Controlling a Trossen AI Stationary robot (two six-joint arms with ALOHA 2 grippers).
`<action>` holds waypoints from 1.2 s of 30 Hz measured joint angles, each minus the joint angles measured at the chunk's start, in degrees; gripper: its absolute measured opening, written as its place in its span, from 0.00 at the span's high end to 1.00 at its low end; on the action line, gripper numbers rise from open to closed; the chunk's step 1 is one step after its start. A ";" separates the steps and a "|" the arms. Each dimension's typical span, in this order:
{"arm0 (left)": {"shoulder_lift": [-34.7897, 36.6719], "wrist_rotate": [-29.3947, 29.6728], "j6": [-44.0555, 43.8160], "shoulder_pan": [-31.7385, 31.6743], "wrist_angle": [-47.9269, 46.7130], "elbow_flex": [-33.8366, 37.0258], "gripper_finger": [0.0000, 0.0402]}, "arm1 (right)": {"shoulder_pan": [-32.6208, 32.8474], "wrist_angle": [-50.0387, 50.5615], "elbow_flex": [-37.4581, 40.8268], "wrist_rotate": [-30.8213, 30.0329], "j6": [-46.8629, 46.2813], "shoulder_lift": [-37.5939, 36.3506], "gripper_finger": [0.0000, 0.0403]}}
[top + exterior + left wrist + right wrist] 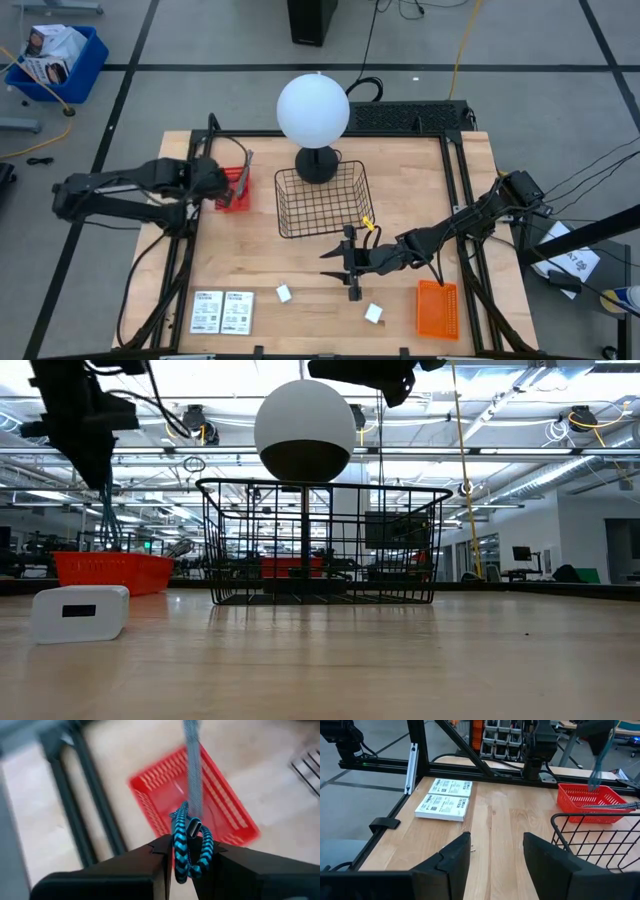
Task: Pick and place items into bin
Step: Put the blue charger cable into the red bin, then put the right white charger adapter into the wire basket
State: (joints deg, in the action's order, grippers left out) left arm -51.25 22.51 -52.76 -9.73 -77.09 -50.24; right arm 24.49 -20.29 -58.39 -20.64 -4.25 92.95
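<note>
My left gripper (192, 857) hangs over the red basket (220, 805) at the table's left and is shut on a blue-and-black braided cable (182, 840). A separate grey cable lies across the basket. My right gripper (352, 268) is open, above the bare table just near of the wire basket (322, 200). Two white blocks (284, 293) (374, 313) and two printed cards (222, 311) lie flat near the table's near edge. One block (80, 612) shows close in the low view. My left gripper pinches the looped blue-and-black cable (179, 851) between its two fingers, coming from above and pointing down. A plug end (194, 826) sticks out just past the fingertips. The grey cable lies below the fingers, across the red basket (590, 799).
A big white globe lamp (313, 110) stands on a black foot behind the wire basket. An orange basket (437, 308) sits at the near right corner. Black frame rails (462, 200) run along the table's sides. Bare wood lies between the cards and my right gripper.
</note>
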 joint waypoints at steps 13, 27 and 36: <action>-8.18 -12.42 15.12 -12.80 5.74 0.00 0.87 | 0.00 0.02 0.00 0.02 -0.87 0.00 0.58; -13.39 -11.90 23.75 -19.06 7.19 0.04 0.76 | 0.02 0.48 0.00 0.02 -0.87 0.00 0.58; -13.37 -12.02 26.12 -19.13 7.34 0.04 0.38 | 0.00 -6.83 4.30 0.02 -1.07 -0.02 0.58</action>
State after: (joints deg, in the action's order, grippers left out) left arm -64.62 10.49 -26.64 -28.86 -69.75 -50.19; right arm 24.49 -27.13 -54.09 -20.62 -5.32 92.92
